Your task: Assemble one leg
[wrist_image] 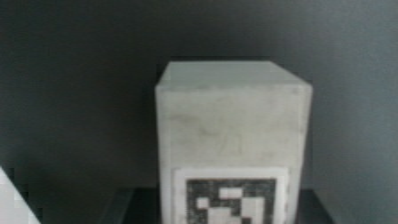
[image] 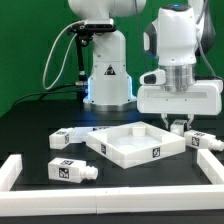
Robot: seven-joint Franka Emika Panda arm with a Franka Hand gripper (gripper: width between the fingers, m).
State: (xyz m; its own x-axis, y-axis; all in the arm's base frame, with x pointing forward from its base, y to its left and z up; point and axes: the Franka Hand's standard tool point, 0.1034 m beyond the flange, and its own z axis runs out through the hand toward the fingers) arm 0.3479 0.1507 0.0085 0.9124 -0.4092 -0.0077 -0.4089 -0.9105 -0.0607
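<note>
My gripper hangs just behind the right corner of the white square panel. In the wrist view a white leg fills the middle, with its square tag at the jaw end. Dark fingers lie against both of its sides, so the gripper is shut on the leg. In the exterior view this leg shows end-on between the fingers. Another leg lies just to the exterior view's right of the gripper. Two more legs lie on the exterior view's left.
A white low frame borders the work area at the front, with one arm on the exterior view's left and one on the right. The robot base stands at the back. A white edge shows at the wrist view's border.
</note>
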